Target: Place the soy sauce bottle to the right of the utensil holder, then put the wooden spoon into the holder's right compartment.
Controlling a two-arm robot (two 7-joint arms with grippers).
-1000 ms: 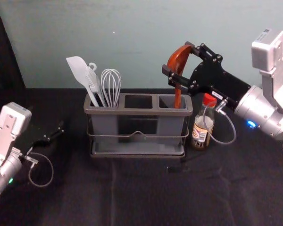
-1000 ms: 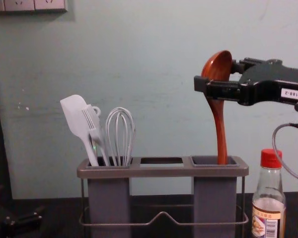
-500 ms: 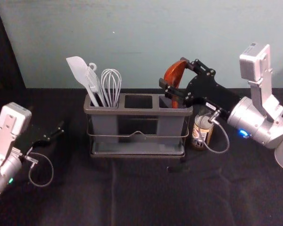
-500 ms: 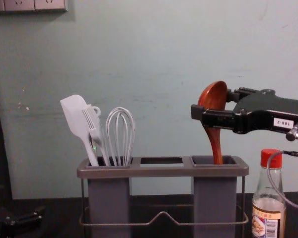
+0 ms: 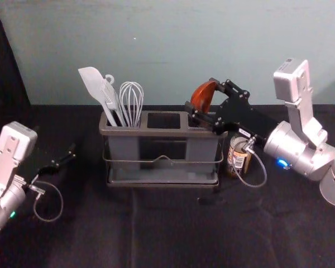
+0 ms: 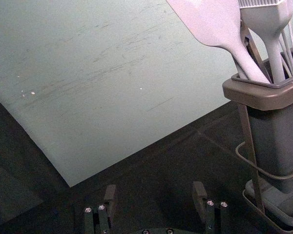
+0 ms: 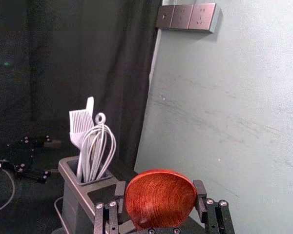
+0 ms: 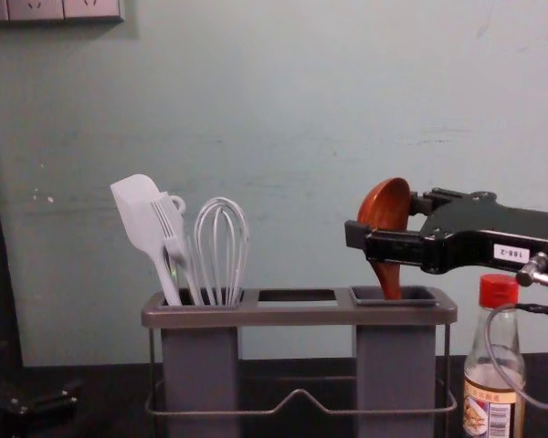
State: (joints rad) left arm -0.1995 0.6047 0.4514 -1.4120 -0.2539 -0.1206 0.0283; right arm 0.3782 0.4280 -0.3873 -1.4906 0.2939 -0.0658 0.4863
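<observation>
So, starting on my left, I'm parking the left gripper (image 6: 155, 191) out over the dark table, its fingers standing apart with nothing between them. Moving across, the white spatula (image 8: 139, 205), the brush (image 8: 171, 235) and the whisk (image 8: 222, 251) are leaning together in the left compartment of the utensil holder (image 8: 297, 316), and I'm leaving them alone.

Over to the right compartment (image 8: 395, 365) now, and here's the live action! The wooden spoon (image 8: 385, 203) is standing bowl up, nearly upright with a slight lean, its handle reaching down inside the rim. I'm gripping it by the bowl with the right gripper (image 8: 384, 217), which is coming in from the right, clamping from both sides.

And out at the far right, the soy sauce bottle (image 8: 499, 379) is standing upright just beside the holder, so I'm calling that half of the job done. The spoon half is looking mostly done too: the handle is sitting in the correct slot, but my grip is holding on the bowl. I'm judging that what's remaining is settling the spoon deeper if there's room, then opening up and backing away without tugging it or catching the bottle with my cable (image 8: 498, 351)
</observation>
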